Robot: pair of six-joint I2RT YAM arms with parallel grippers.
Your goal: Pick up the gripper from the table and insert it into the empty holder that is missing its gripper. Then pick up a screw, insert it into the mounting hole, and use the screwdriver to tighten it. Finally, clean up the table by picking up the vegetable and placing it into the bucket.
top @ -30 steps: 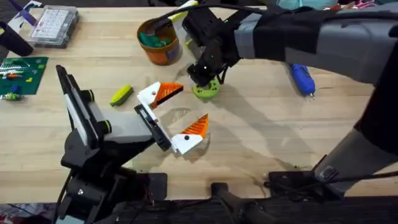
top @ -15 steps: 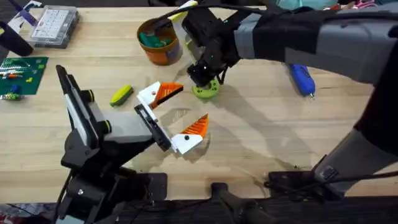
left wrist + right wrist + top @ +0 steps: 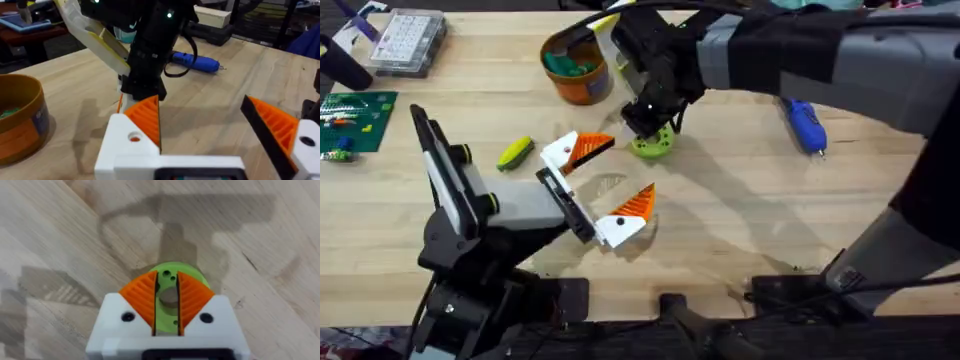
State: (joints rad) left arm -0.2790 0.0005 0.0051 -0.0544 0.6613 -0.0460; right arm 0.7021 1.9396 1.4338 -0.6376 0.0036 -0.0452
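Right gripper (image 3: pixel 167 300) is opening over the green round part (image 3: pixel 176 282). My left gripper (image 3: pixel 602 182) is wide open, and the vegetable (image 3: pixel 515 152) lies nearer it, left of its fingers.

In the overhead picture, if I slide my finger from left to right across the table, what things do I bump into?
Green circuit board → clear parts box → yellow vegetable → orange bucket → green round part under the right arm's fingers → blue screwdriver.
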